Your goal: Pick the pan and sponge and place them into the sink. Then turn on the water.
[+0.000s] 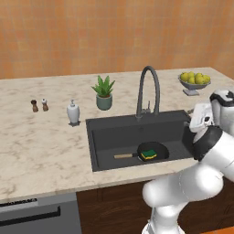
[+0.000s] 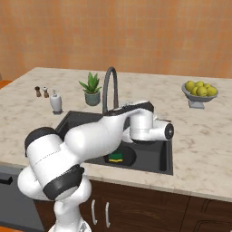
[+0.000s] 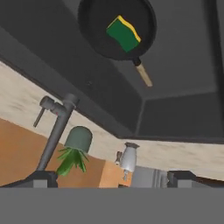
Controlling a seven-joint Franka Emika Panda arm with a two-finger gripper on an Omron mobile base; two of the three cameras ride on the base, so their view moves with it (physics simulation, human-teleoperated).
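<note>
Black frying pan (image 1: 153, 150) lies on the floor of the dark grey sink (image 1: 109, 132), its wooden handle pointing left in the left base view. On it rests the sponge (image 1: 148, 154), green side up with yellow showing at an edge. From the hand view the tool (image 3: 112, 178) hangs over the basin with its tips wide apart, holding nothing. At the back rim stands the arched faucet (image 1: 149, 91), with a potted plant (image 1: 103, 92) just beside it on the marble bench (image 1: 41, 146)
</note>
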